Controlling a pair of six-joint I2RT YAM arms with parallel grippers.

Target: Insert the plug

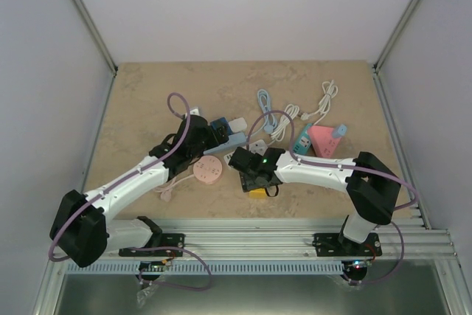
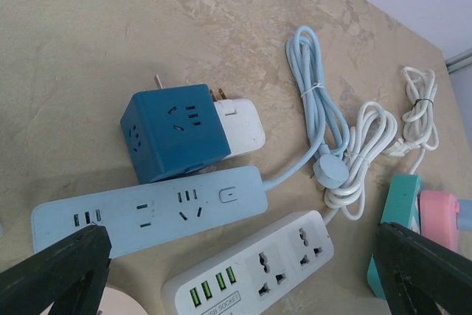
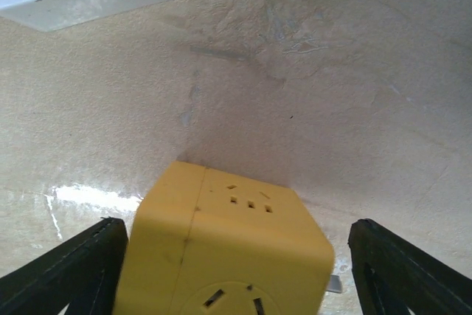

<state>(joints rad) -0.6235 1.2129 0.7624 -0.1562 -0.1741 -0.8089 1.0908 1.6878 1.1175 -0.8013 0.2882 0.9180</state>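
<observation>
A yellow cube socket (image 3: 228,248) lies on the table between my right gripper's (image 3: 236,271) open fingers; the left finger (image 3: 74,271) is close to its side, the right finger (image 3: 413,271) stands apart. A metal prong (image 3: 333,283) sticks out at its lower right. In the top view the right gripper (image 1: 254,173) covers most of the cube (image 1: 258,192). My left gripper (image 2: 240,237) is open and empty, above a light blue power strip (image 2: 147,215) and a white power strip (image 2: 251,267). A dark blue cube socket (image 2: 173,134) with a white adapter (image 2: 240,125) lies behind them.
A coiled light blue cable (image 2: 317,101) with a round plug (image 2: 330,171) and white coiled cables (image 2: 365,153) lie to the right. A teal and pink socket block (image 1: 321,140) is at the right, and a pink round disc (image 1: 207,170) sits by the left arm.
</observation>
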